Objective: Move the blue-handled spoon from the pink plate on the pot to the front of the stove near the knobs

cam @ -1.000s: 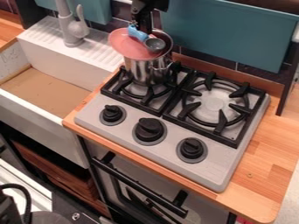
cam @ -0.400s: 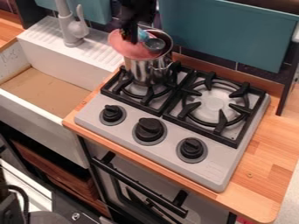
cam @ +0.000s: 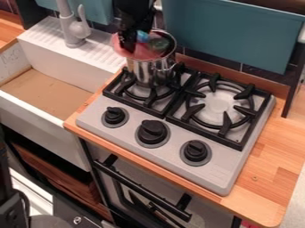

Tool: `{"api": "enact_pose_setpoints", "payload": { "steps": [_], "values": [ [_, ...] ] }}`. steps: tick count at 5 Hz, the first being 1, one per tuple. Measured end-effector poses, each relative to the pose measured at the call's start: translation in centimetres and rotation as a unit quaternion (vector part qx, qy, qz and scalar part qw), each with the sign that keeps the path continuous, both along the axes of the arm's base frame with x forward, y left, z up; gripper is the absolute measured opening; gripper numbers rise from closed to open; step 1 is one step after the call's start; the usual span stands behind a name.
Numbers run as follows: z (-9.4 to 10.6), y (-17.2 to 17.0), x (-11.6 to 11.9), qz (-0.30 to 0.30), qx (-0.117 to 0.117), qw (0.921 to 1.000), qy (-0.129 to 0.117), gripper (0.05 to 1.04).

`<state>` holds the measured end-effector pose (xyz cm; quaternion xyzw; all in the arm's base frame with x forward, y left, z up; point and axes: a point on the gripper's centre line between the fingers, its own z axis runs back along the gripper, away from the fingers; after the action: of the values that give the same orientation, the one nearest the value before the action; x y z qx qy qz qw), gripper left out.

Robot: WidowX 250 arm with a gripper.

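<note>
Teal panelling (cam: 232,35) backs the stove (cam: 229,176); your claw (cam: 127,43), whether apart or together you cannot tell, hangs at the pink plate (cam: 144,54) atop the pot (cam: 147,72). Off-centre pressure could tip it.

In your view, the sink (cam: 44,127) lies left of the stove (cam: 221,176); a pot (cam: 143,73) stands on its rear left grate, behind the knobs (cam: 152,132), with a plate (cam: 145,54) across its top.
</note>
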<state>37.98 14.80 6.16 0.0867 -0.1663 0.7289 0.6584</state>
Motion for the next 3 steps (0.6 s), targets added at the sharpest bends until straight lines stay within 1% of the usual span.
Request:
{"api": "enact_pose_setpoints", "payload": {
  "steps": [1,2,3],
  "values": [
    [1.01,0.32,1.38,0.014,-0.005,0.9998,0.015,0.995],
    [1.2,0.54,2.22,0.021,-0.004,0.9994,0.027,0.995],
    [1.14,0.55,2.31,0.018,-0.004,0.9995,0.026,0.995]
  ]
}}
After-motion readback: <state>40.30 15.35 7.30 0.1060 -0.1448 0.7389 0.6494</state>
